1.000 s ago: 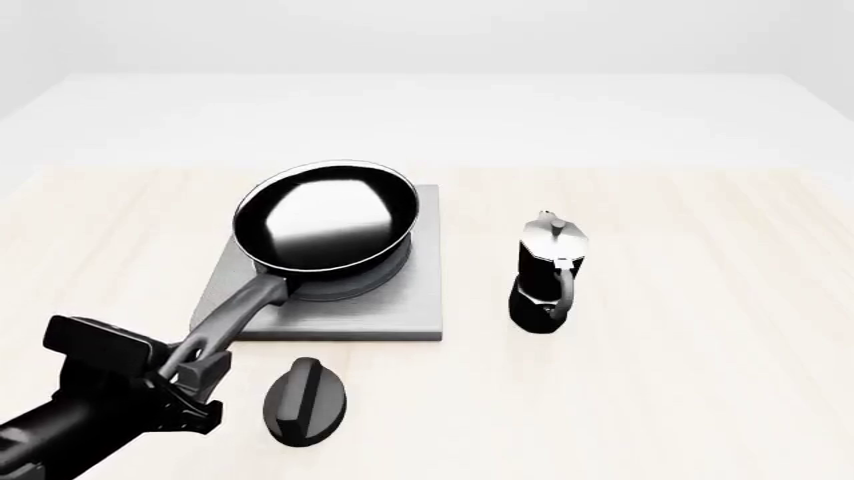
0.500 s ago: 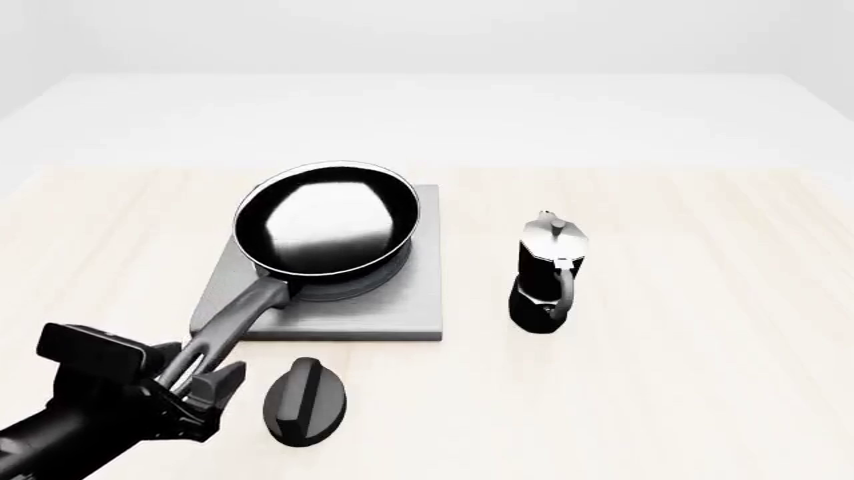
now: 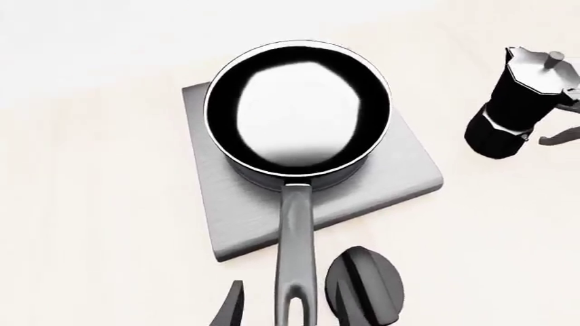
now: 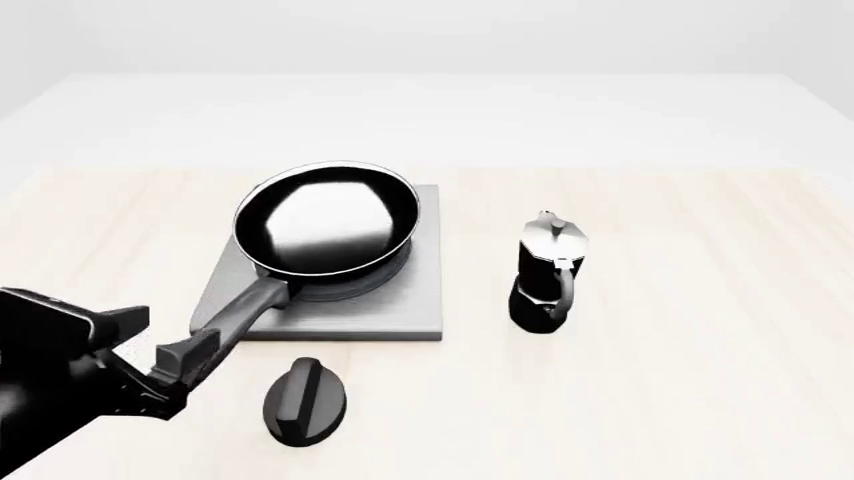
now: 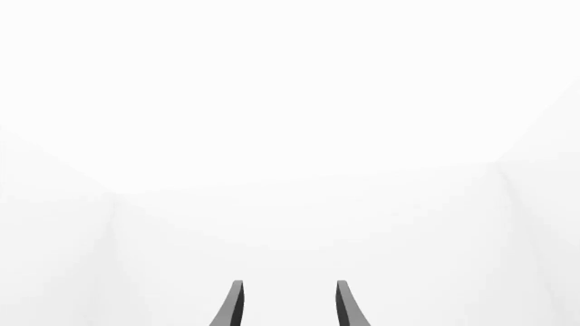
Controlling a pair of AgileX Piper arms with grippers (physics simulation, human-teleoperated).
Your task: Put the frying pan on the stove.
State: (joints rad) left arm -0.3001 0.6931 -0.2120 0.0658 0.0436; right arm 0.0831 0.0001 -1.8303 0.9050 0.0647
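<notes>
The glossy black frying pan (image 4: 327,215) (image 3: 299,109) sits on the grey square stove (image 4: 387,312) (image 3: 399,170), over its rings. Its long grey handle (image 4: 247,308) (image 3: 297,238) sticks out past the stove's near edge toward the left arm. My left gripper (image 4: 163,345) (image 3: 288,309) is open at the handle's looped end, one finger on each side; I cannot tell whether they touch it. My right gripper (image 5: 288,305) appears only in its wrist view, open, holding nothing and facing blank white.
A black oval knob (image 4: 307,400) (image 3: 371,285) lies on the table just in front of the stove, right beside the handle's end. A black-and-silver moka pot (image 4: 547,275) (image 3: 521,102) stands upright to the right of the stove.
The left gripper was shut on the handle's end, then opened and drew back to the left. The pan stayed in place on the stove.
</notes>
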